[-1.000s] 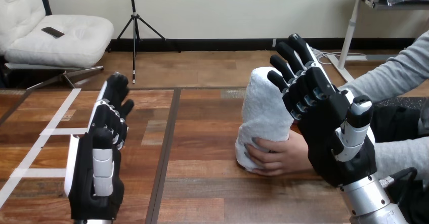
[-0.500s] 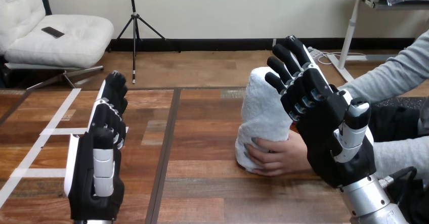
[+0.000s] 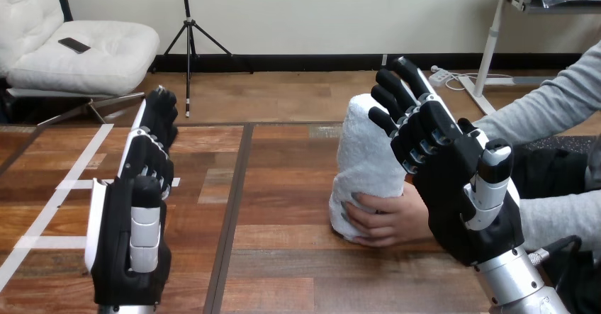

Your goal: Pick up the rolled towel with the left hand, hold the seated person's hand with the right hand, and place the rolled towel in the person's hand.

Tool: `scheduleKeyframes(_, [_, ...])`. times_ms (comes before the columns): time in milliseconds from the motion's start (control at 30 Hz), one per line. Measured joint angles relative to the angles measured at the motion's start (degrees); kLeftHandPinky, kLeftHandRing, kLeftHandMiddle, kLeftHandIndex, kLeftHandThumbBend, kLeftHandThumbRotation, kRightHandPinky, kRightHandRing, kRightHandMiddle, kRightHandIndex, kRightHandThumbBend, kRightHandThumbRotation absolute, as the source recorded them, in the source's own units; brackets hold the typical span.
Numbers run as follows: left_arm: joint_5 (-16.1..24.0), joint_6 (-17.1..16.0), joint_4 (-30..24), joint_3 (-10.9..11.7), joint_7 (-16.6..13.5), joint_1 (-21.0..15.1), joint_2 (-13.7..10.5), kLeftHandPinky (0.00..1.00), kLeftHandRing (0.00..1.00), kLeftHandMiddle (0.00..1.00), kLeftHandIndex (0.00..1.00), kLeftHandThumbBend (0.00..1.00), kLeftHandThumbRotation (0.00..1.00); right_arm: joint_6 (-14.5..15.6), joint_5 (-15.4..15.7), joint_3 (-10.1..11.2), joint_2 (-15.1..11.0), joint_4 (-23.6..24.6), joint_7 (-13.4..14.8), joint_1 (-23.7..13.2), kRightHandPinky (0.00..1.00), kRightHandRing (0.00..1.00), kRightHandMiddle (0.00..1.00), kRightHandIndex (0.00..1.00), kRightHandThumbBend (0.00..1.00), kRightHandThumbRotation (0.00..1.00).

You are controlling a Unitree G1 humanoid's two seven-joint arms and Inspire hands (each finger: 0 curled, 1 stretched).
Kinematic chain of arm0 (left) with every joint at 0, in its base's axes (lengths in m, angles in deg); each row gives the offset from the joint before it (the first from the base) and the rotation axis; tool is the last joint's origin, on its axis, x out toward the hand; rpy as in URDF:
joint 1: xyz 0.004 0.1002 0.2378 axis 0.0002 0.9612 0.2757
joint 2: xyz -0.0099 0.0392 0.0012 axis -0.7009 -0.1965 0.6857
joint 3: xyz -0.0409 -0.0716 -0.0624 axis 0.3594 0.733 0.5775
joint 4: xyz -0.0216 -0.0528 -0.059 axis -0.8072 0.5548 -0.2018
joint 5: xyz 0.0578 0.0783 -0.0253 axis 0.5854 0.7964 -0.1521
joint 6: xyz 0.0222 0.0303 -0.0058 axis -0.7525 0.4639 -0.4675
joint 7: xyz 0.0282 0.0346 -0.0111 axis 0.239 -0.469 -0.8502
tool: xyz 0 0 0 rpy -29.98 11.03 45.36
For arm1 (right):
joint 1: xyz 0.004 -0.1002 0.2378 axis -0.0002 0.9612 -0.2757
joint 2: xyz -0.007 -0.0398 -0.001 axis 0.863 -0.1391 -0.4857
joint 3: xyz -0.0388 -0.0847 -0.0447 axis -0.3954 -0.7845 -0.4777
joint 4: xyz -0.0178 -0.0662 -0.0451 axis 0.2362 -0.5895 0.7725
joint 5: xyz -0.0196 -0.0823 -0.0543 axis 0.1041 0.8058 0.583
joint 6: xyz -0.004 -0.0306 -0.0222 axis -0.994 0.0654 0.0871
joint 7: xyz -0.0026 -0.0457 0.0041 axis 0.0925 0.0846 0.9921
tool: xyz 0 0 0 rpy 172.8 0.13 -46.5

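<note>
Rolled towel (image 3: 365, 158) is my ref point for everything: it stands upright on the desk (image 3: 283, 257), long axis vertical.

Nearest me, L of the towel and well apart from it, my left hand (image 3: 131, 236) is raised off the desk w/ fingers straight, holding nothing. Also near me but just R of the towel, my right hand (image 3: 453, 186) is up, fingers straight and spread, empty too.

A bit farther out, the person's hand (image 3: 393, 218) sits at the towel's foot, between the towel and my right palm, wrapped round its lower part. My right hand isn't curled round it; touching or just beside, can't tell. Farther up, my right fingertips overlap the towel's upper R edge. Contact there unclear.

My read: towel is in the person's grip, so the placing step looks done.

Key relation: right hand is by far the nearer one, w/ the towel fwd and L of its palm. Left hand would have to cross a wide stretch of desk to the R to reach it.
</note>
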Motion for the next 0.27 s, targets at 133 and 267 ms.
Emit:
scheduleKeyframes(133, [0.62, -0.56, -0.76, 0.03, -0.21, 0.47, -0.06, 1.0, 0.99, 0.96, 0.94, 0.77, 0.97, 0.0, -0.01, -0.01, 0.06, 0.0, -0.2, 0.0, 1.0, 1.0, 0.97, 0.98, 1.0, 1.0])
scheduleKeyframes(267, [1.28, -1.09, -1.32, 0.02, -0.41, 0.95, -0.11, 1.0, 0.99, 0.96, 0.94, 0.78, 0.95, 0.0, -0.02, -0.02, 0.1, 0.0, -0.52, 0.01, 1.0, 1.0, 0.97, 0.98, 1.0, 1.0])
